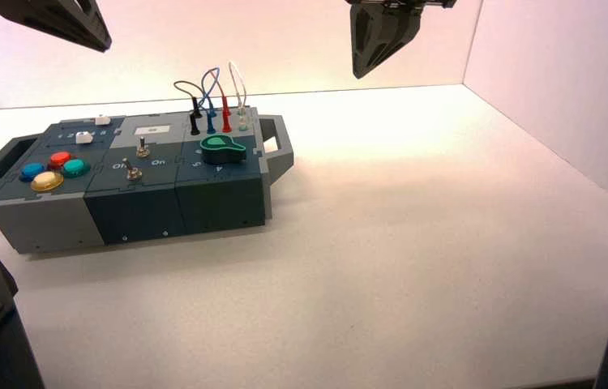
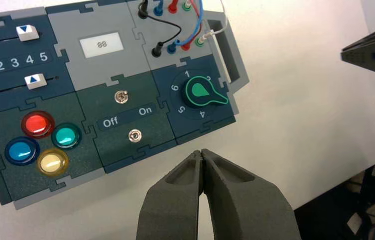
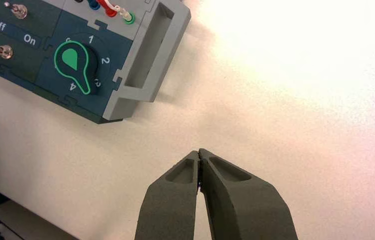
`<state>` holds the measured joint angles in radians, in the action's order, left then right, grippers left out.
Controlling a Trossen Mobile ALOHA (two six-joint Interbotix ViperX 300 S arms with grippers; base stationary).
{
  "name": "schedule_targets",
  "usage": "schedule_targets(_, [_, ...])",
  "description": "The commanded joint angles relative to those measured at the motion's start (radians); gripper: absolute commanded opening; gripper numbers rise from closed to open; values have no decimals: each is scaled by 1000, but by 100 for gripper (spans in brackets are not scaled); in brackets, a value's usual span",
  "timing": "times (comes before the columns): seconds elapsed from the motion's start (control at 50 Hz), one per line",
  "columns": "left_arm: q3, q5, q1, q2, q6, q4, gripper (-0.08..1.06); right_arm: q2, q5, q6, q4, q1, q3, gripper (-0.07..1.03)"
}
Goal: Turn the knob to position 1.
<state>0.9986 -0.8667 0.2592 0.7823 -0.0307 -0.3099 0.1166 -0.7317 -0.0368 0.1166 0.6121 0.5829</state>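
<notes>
I see the knob [image 1: 222, 148] sitting at the right end of the box [image 1: 134, 212], just in front of the wire sockets and beside the right handle [image 1: 277, 146]. In the wrist views its pointer aims between the 3 and the 4, well round from the 1 printed on the far side of the dial. My right gripper [image 3: 200, 154] hangs high above the bare table [image 1: 414, 243], off to the right of the box, so the knob lies to its left and well below. The left gripper [image 2: 201, 153] hovers high over the box's front edge, near the toggle switches [image 2: 128, 116]. Either could reach it; I judge the right better placed. Both grippers have their fingers pressed together, holding nothing and touching nothing.
</notes>
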Motion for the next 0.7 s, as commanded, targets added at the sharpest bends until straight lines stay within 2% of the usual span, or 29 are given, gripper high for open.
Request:
schedule_targets(0.02, [-21,18,-5,-17,11,0,-3,28,-2,-3,5,3,-12,-2])
schedule_targets(0.56, [-25,21,-5,-44,17,2,-3,32,-17,-2,8,5,-14,-2])
schedule_targets(0.7, [-29,18,9,-60,17,-9,-3,32,-17,-2,8,3,-18,-2])
